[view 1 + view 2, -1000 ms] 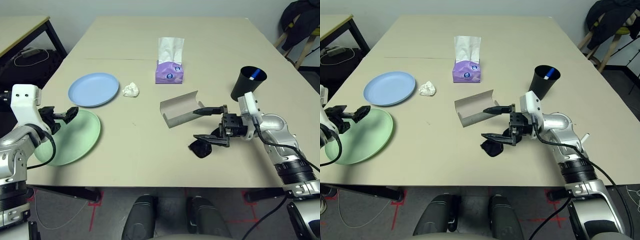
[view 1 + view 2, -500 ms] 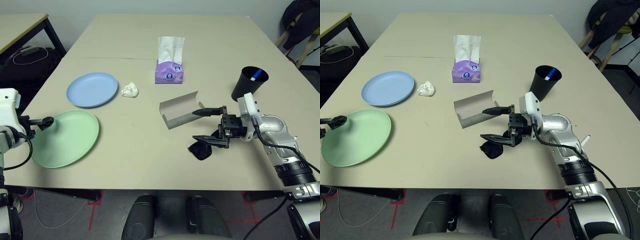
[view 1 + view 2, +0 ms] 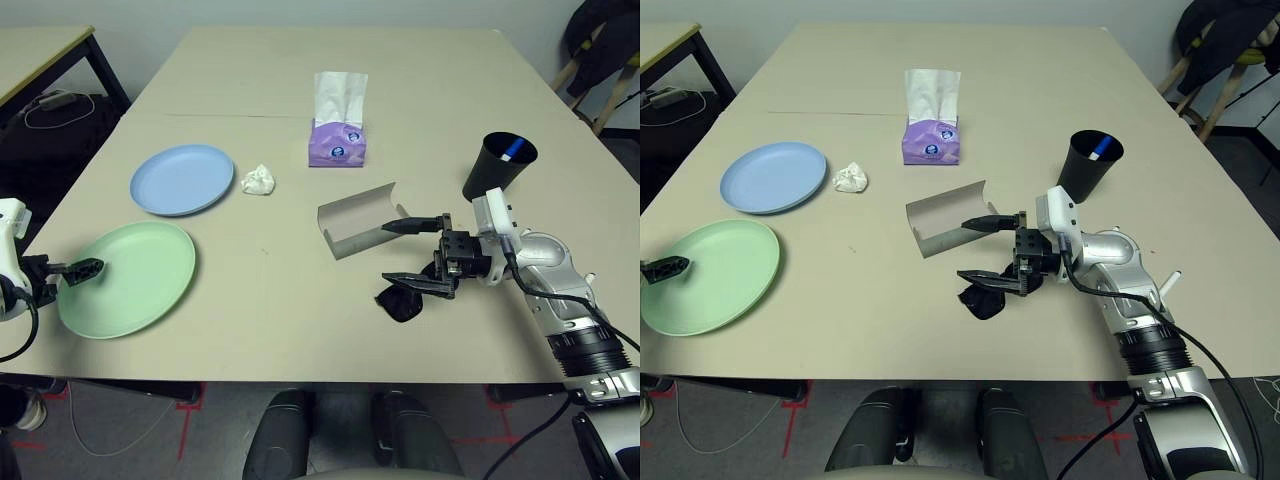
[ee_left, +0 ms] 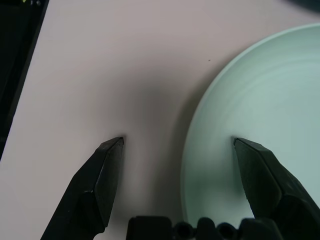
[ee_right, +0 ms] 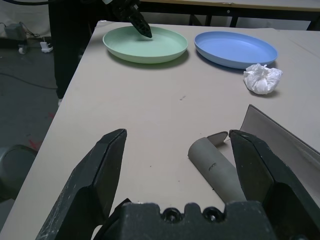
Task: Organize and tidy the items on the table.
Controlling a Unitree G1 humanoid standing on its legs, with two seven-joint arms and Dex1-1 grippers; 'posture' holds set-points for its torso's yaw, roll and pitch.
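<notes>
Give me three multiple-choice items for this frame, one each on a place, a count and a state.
1. Where does the crumpled tissue lie?
A. on the green plate
B. on the table beside the blue plate
C. inside the black cup

2. How many round plates are on the table?
A. one
B. two
C. three

3. How does the left gripper stand?
A. open, astride the green plate's rim
B. shut on the blue plate
C. shut on the tissue

Answers: 1 B, the tissue rests on the bare tabletop just right of the blue plate. 2 B, only the blue plate and the green plate show. 3 A, in the left wrist view one finger is over the table and the other over the green plate, set wide apart.
</notes>
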